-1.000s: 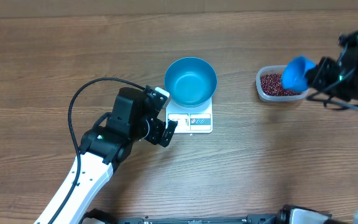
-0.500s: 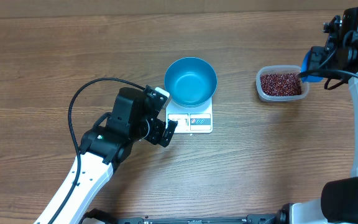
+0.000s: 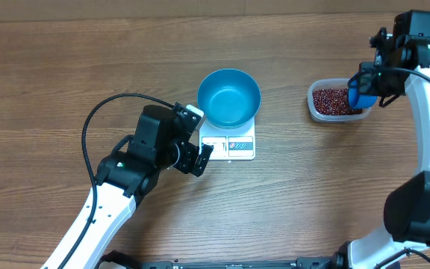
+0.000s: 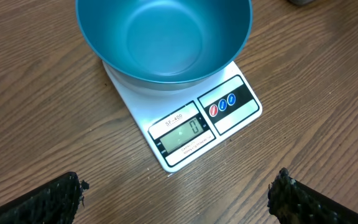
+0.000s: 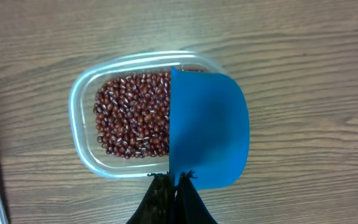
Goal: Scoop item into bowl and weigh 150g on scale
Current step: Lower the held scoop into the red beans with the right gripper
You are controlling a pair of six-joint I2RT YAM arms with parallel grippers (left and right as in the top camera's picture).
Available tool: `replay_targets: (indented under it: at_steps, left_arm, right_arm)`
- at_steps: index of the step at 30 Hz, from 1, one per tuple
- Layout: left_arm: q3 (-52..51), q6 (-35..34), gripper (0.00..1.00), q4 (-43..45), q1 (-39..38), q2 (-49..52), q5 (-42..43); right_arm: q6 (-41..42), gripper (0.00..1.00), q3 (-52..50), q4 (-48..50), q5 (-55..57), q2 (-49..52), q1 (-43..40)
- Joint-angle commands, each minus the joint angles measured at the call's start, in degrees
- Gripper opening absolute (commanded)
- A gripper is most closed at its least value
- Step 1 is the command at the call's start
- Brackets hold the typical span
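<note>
1. The bowl (image 3: 230, 97) is plain bright blue.
2. The scale (image 3: 239, 146) is white, with one red and two blue round marks.
3. The beans (image 5: 132, 115) are dark red-brown; their tub (image 5: 79, 124) is clear.
4. The scoop (image 5: 209, 130) is blue.
5. The table (image 3: 66, 67) is brown woodgrain.

Left hand (image 3: 198, 137) splayed, right hand (image 5: 173, 186) clamped (tight)

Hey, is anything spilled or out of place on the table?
Nothing stands out. The beans all lie inside the clear tub, none on the table. The empty bowl sits level on the scale, which reads zero. The right gripper holds the scoop over the tub.
</note>
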Motion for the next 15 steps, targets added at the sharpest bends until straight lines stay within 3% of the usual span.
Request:
replay_targets:
  at_steps: [1,15]
  left_arm:
    - [-0.1,-0.7,1.0,0.0,0.2,0.3,-0.3]
    - [-0.1,-0.7,1.0,0.0,0.2,0.3,-0.3]
  right_arm:
    - [-0.4,0.04,0.5,0.1,-0.3,1.5,0.4]
    - [0.3,0.04,-5.6,2.9,2.6,3.3,3.8]
